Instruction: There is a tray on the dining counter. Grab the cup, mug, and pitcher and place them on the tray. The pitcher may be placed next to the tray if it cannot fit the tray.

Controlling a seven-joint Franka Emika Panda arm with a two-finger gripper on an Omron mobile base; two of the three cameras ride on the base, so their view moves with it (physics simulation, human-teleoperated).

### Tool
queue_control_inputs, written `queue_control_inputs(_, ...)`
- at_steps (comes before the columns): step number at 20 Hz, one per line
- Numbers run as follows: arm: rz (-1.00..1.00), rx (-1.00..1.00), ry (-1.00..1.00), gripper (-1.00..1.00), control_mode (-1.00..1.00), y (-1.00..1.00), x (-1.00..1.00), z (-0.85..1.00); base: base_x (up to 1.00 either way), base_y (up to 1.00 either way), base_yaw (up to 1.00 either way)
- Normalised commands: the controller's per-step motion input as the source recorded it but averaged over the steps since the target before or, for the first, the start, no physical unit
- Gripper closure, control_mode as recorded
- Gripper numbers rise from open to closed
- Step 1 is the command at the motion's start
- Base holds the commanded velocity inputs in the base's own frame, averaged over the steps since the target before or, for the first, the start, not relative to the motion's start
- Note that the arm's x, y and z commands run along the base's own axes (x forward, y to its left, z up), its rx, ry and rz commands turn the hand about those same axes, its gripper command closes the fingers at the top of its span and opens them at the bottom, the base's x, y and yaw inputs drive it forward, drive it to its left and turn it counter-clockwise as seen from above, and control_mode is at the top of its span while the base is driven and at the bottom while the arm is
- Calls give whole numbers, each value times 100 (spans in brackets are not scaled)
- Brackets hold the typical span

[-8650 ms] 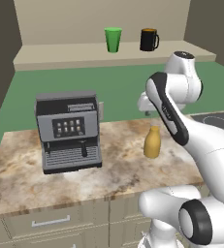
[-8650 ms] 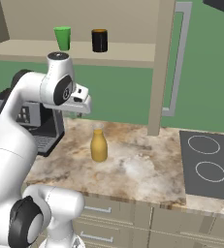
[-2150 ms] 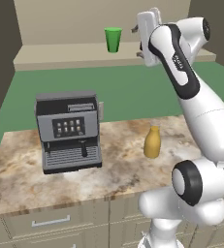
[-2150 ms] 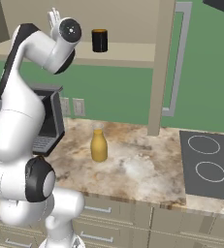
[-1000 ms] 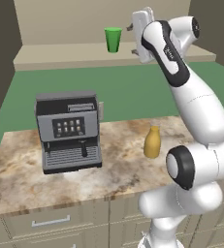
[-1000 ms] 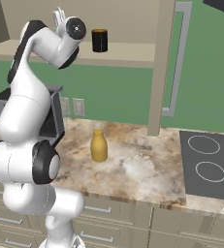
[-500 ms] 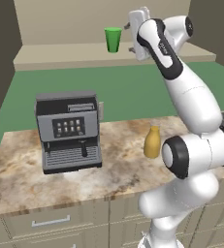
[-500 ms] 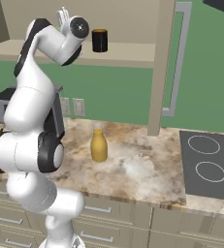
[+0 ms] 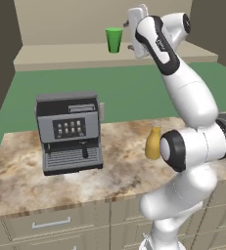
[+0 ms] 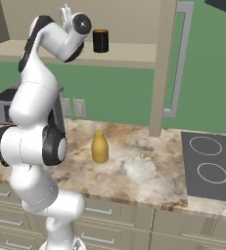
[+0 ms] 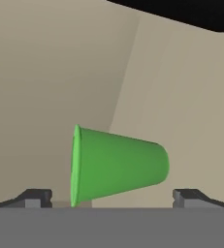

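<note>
Up on the high shelf (image 9: 85, 54) at the back wall the cup (image 9: 114, 39) stands upright, w/ the claw (image 9: 132, 27) raised to its level just beside it, hand rolled sideways so the hand view shows the cup (image 11: 116, 164) lying across, framed between the two fingertips (image 11: 33, 196). Step in hand, I'd say: approach for the cup grasp. To do it well: keep it centred btwn the tips, push fwd until they sit around mid-body, then close, since the taper could let it slip. Claw spread about full wide, holding nothing, no contact visible. Mug (image 10: 100, 40) waits on the same shelf; pitcher (image 10: 100, 145) on the marbled worktop (image 10: 148, 168) below, near the coffee machine (image 9: 70, 132).
</note>
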Motion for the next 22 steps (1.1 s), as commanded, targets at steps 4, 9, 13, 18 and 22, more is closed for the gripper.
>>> queue_control_inputs(4,1,0,0,-100,-100,7,16,0,0,0,0)
queue_control_inputs(9,1,0,0,-100,-100,11,13,0,0,0,0)
queue_control_inputs(13,1,0,1,-100,-100,11,13,0,0,0,0)
queue_control_inputs(18,2,0,5,-100,-100,2,8,0,0,0,0)
queue_control_inputs(22,3,0,9,-100,-100,1,11,0,0,0,0)
